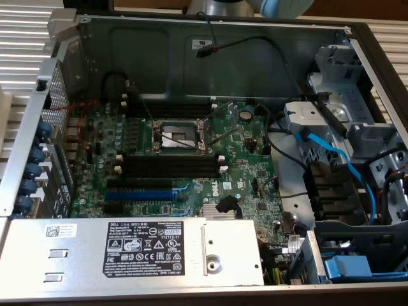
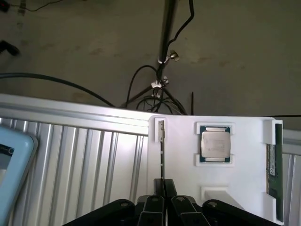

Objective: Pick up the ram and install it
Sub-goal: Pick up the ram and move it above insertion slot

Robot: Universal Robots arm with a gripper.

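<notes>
Black claw (image 2: 163, 184), round pivots; pale-blue arm cap (image 1: 284, 6).

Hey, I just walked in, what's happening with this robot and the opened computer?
The robot arm's end effector is closed on the ram, which is seen edge-on at a slot of a white holder. That holder also carries a processor chip and a second memory stick. In the open computer case, the motherboard's black memory slots sit empty, so the ram is not yet installed.
</notes>
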